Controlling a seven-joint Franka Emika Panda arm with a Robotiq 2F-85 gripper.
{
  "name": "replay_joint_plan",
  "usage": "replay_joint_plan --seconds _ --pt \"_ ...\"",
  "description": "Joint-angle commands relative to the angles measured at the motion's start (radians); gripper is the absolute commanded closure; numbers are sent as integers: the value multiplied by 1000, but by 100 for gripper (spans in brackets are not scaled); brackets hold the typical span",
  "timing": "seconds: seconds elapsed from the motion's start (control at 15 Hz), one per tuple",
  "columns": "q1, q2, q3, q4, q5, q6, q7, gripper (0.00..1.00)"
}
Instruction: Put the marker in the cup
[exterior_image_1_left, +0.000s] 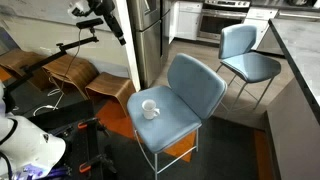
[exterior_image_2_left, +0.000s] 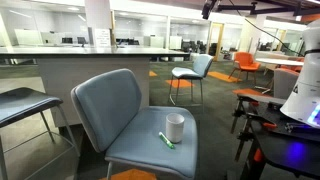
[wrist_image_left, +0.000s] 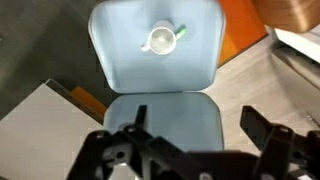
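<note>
A small white cup (exterior_image_1_left: 149, 108) with a side handle stands on the seat of a blue chair (exterior_image_1_left: 190, 85); it also shows in the other exterior view (exterior_image_2_left: 175, 127) and in the wrist view (wrist_image_left: 160, 40). The marker (exterior_image_2_left: 166, 140) looks green and thin; it lies flat on the seat beside the cup, also seen in the wrist view (wrist_image_left: 181, 31). My gripper (wrist_image_left: 197, 125) is open and empty, high above the chair and far from both. In an exterior view it hangs at the upper left (exterior_image_1_left: 118, 30).
A second blue chair (exterior_image_1_left: 245, 50) stands further back. Wooden chairs (exterior_image_1_left: 70, 75) sit by the arm's base. A counter (exterior_image_1_left: 300, 60) runs along one side and a steel fridge (exterior_image_1_left: 150, 30) stands behind. An orange floor patch (wrist_image_left: 240, 35) lies beside the chair.
</note>
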Motion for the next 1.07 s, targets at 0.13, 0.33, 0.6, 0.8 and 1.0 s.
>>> replay_joint_plan --seconds 0.13,0.33,0.6,0.8,1.0 --pt "13 2 -11 2 -8 -2 6 0" --pt "13 2 -11 2 -8 -2 6 0" --pt "13 41 -13 20 5 -13 12 0" --pt "6 132 1 51 1 -25 47 0" --pt "7 246 20 97 -13 -37 120 0"
